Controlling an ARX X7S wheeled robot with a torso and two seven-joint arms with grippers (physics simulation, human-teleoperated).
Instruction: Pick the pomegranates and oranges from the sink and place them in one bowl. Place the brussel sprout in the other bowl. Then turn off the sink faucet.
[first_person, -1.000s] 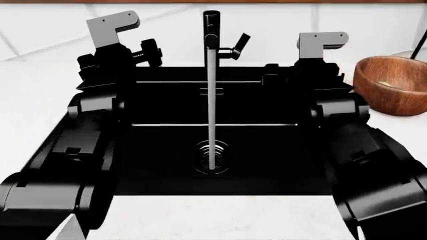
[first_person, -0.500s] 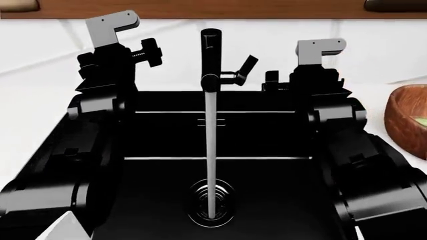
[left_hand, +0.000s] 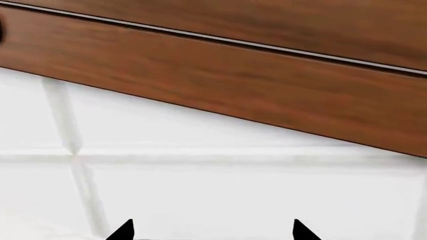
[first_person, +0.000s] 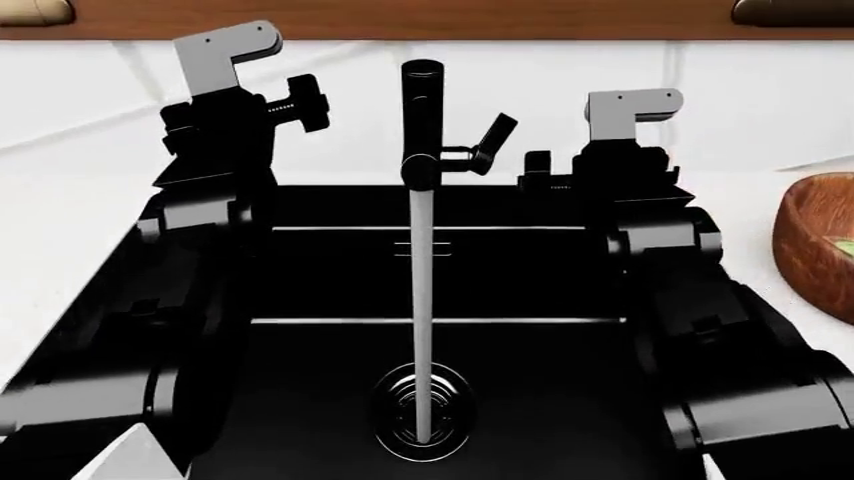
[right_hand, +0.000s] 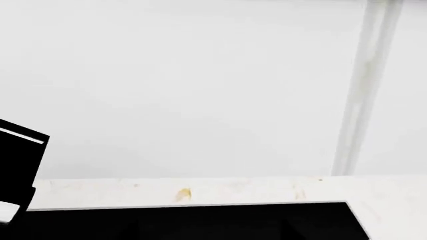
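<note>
sink (first_person: 320, 400) looks fruitless, water running; right gripper (first_person: 541, 170), grip state unclear, should nudge faucet lever (first_person: 489, 135) at center top gently.

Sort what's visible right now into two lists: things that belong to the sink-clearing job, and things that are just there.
Job things:
- sink, no fruit showing in it
- sink faucet, water still running
- wooden bowl at the right edge, something green inside
- left gripper, fingers apart

Just there:
- wooden cabinet
- white tiled wall
- white counter
</note>
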